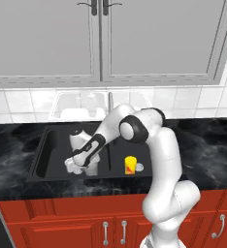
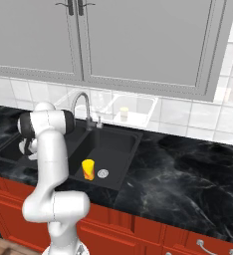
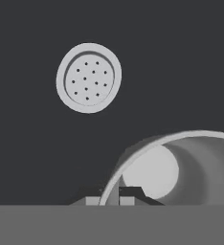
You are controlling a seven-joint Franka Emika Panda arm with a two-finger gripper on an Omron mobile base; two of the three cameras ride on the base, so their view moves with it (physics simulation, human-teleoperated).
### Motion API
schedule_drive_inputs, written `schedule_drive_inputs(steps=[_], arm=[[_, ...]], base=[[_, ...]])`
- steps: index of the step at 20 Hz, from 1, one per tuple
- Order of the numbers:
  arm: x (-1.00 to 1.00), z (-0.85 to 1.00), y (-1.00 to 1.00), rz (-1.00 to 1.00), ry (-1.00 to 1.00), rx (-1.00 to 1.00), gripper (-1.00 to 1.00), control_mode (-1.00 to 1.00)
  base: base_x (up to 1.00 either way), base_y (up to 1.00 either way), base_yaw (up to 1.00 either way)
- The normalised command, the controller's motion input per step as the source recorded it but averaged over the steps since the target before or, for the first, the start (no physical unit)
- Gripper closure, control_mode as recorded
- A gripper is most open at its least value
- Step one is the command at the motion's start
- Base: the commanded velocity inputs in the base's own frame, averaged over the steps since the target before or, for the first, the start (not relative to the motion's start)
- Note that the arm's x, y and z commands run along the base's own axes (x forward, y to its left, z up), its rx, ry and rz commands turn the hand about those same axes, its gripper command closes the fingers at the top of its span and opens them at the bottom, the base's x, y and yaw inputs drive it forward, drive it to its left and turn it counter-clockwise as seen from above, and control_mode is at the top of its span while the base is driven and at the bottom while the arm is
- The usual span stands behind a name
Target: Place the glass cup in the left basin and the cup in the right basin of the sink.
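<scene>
**Glass cup held low in the wide basin**

The translucent glass cup (image 3: 181,167) is pinched at its thin rim by the narrowed gripper (image 3: 110,197) above the matte left basin (image 3: 32,153), near its perforated round drain (image 3: 88,77). Beyond the divider, the opaque yellow cup (image 1: 130,165) is seen upright in the right basin (image 1: 142,154).

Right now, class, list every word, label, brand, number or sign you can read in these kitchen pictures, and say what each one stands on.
No readable text anywhere.
The cup in the right basin: a red-orange mark on its yellow side, too small and blurred to read as letters or a sign.
The cabinets, tiles, counter and sink: no lettering.
The glass cup, its rim between the gripper fingertips in the left basin: plain, no label.
</scene>
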Motion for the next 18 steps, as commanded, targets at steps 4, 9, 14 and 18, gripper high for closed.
schedule_drive_inputs(steps=[4,9,14,18], arm=[[0.01,-0.14,0.00,0.00,0.00,0.00,1.00,-1.00],[0.00,-0.05,0.00,-0.02,0.00,-0.01,-1.00,-1.00],[-0.02,0.01,0.00,-0.06,0.00,-0.03,-1.00,-1.00],[-0.10,0.10,0.00,-0.10,0.00,0.00,-1.00,-1.00]], base=[[0.00,0.00,0.00],[0.00,0.00,0.00],[0.00,0.00,0.00],[0.00,0.00,0.00]])
